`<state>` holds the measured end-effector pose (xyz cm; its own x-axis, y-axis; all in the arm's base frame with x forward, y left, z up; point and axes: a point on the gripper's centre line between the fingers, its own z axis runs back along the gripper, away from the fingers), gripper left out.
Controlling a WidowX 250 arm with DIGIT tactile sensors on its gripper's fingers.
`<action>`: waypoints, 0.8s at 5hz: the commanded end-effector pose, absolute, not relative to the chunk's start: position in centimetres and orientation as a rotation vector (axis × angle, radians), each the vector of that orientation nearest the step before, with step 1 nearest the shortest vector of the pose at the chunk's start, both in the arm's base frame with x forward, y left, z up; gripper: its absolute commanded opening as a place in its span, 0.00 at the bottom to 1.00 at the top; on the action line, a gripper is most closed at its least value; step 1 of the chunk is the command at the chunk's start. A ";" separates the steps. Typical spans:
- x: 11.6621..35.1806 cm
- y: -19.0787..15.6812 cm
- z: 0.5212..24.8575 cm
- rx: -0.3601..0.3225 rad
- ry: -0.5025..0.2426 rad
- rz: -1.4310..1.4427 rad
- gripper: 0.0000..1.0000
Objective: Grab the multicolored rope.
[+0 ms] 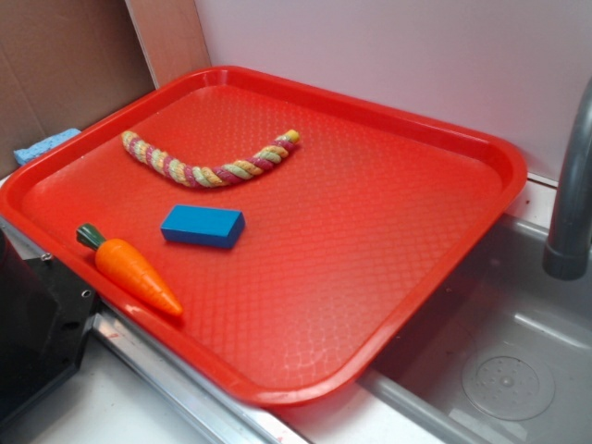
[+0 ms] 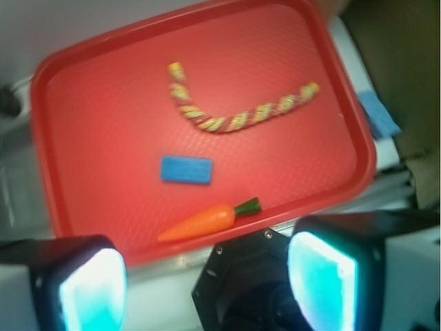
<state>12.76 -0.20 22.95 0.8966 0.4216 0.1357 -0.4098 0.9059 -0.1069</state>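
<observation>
From the wrist view I have the pincer (image 2: 207, 283) spread wide and empty, its two glowing pads (image 2: 93, 289) at the bottom corners of the picture, hanging off the near edge of the red tray (image 2: 48, 172) rather than over it. The multicolored rope (image 2: 231, 121) lies well ahead of me on the far half of the tray, beyond the orange toy carrot (image 2: 203, 222) and the blue block (image 2: 187, 170). It curves in a shallow arc, its long run lying roughly across my line of approach. In the exterior view the multicolored rope (image 1: 208, 168) sits toward the tray's back left corner, clear of the other things. I judge I must reach forward over carrot and block, then close across the middle of the arc.
</observation>
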 end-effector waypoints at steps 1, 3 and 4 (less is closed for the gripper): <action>15.5 3.1 18.8 -0.057 -0.203 0.914 1.00; 18.2 5.9 12.8 0.033 -0.190 1.314 1.00; 19.3 6.5 9.9 0.090 -0.201 1.388 1.00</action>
